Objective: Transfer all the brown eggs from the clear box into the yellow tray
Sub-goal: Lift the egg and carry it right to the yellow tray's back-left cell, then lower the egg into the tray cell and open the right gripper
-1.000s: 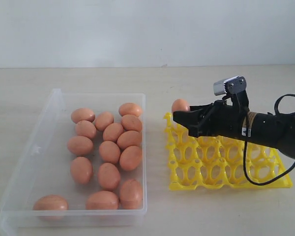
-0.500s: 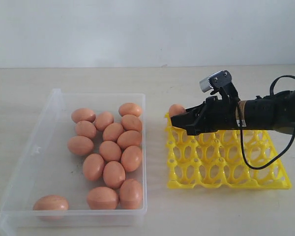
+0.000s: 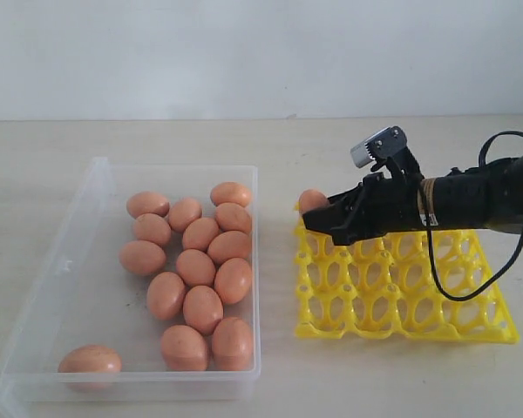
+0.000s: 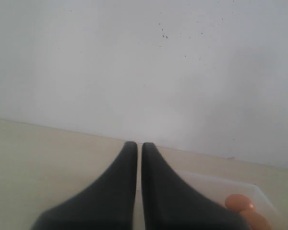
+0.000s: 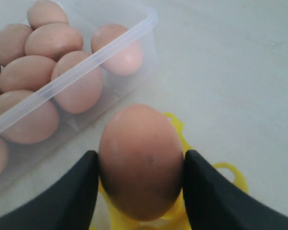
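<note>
Yellow tray [image 3: 403,292] sits at 3 o'clock on the table [image 3: 244,139] in the exterior view, with the clear box [image 3: 61,261] at 9 o'clock. Fifteen brown eggs [image 3: 195,267] lie in the box, most bunched toward its tray side and one alone at the 7 o'clock corner. The right arm [image 3: 479,200] enters from 3 o'clock, nearly level and dipping slightly toward its tip. The right gripper [image 3: 322,219] is over the tray's 10 o'clock corner, clamped on one brown egg [image 3: 312,200].

Left wrist view: the left gripper [image 4: 139,146] is closed to a thin slit with nothing between the fingers [image 4: 120,191], pointing level toward a pale wall [image 4: 134,62]. A corner of the clear box [image 4: 216,184] and two of the brown eggs [image 4: 239,202] show at the edge.

Right wrist view: the right gripper [image 5: 140,160] has both dark fingers [image 5: 77,196] pressed on the flanks of the brown egg [image 5: 141,139], long axis upright. The egg is low over a corner cup of the yellow tray [image 5: 230,170]; cannot tell if it rests in the cup. The clear box [image 5: 93,64] with its brown eggs [image 5: 53,40] lies just beyond.
</note>
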Controlling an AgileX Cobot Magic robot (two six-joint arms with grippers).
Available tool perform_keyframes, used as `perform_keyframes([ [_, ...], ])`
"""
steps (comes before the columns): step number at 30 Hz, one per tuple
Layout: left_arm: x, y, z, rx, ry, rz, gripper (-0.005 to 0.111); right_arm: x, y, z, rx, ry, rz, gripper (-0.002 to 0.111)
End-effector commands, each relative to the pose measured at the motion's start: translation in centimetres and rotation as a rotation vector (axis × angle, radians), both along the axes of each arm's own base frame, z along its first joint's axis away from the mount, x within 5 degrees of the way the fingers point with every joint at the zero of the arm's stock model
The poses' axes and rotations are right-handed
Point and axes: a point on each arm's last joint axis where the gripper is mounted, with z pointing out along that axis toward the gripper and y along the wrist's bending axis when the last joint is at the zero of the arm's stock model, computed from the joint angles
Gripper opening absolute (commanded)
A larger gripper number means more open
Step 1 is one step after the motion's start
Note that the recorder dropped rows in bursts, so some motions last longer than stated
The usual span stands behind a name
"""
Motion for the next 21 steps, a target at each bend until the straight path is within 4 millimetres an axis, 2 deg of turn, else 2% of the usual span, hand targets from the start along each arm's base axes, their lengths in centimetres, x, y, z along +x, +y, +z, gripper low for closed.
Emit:
perform_keyframes([
  [1, -0.1, 0.1, 0.3, -0.018, -0.021, 0.006, 0.004, 0.0, -0.4, -0.4, -0.040, 0.033, -0.041, 0.065],
  [3, -0.1, 0.1, 0.3, -0.018, -0.021, 0.006, 0.004, 0.2, -0.5, -0.2, -0.059, 0.021, -0.061, 0.065],
  [9, -0.1, 0.1, 0.3, -0.018, -0.021, 0.006, 0.004, 0.3, -0.5, 2.9, -0.018, -0.022, -0.087, 0.065],
  [16, -0.1, 0.1, 0.3, -0.018, -0.021, 0.006, 0.004, 0.3, -0.6, 3.8, -0.011, -0.027, -0.100, 0.064],
  [17, -0.1, 0.1, 0.3, -0.018, -0.021, 0.006, 0.004, 0.2, -0.6, 4.3, -0.010, -0.037, -0.101, 0.061],
  [19, -0.1, 0.1, 0.3, -0.018, -0.021, 0.006, 0.004, 0.1, -0.7, 4.8, -0.019, -0.045, -0.110, 0.047],
  [20, -0.1, 0.1, 0.3, -0.018, -0.021, 0.006, 0.004, 0.0, -0.8, 5.1, -0.030, -0.041, -0.120, 0.038],
  [21, -0.1, 0.1, 0.3, -0.018, -0.021, 0.006, 0.004, -0.5, -1.0, 5.5, -0.056, -0.049, -0.115, 0.019],
])
